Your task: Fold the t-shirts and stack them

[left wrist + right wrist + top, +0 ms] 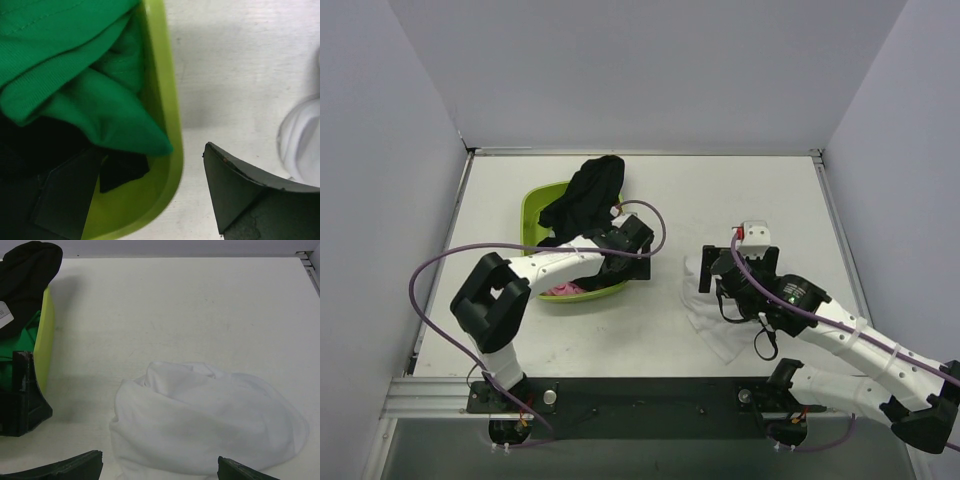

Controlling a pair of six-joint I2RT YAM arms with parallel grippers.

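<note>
Plainly, the right gripper (157, 469) stands with its jaws spread wide and nothing between them, poised over the far part of the white t-shirt (210, 425). That shirt lies in a loose, crumpled heap on the table (190, 310), right of centre and in front of the right arm. The left gripper (152, 165) is also spread wide and carries nothing. Its jaws straddle the right-hand rim of the lime green basket (167, 100), one finger inside above dark cloth, the other outside above bare tabletop. Whether either finger touches the cloth or the rim cannot be told.

Inside the basket, a green t-shirt (75, 75) is bunched against the wall. A black t-shirt (590, 190) is draped over the basket's far rim, and a pink t-shirt (565, 288) shows at its near side beneath the left arm. The basket sits left of centre, well apart from the white shirt. The tabletop is matt white, and plain pale walls (640, 70) enclose it on three sides.
</note>
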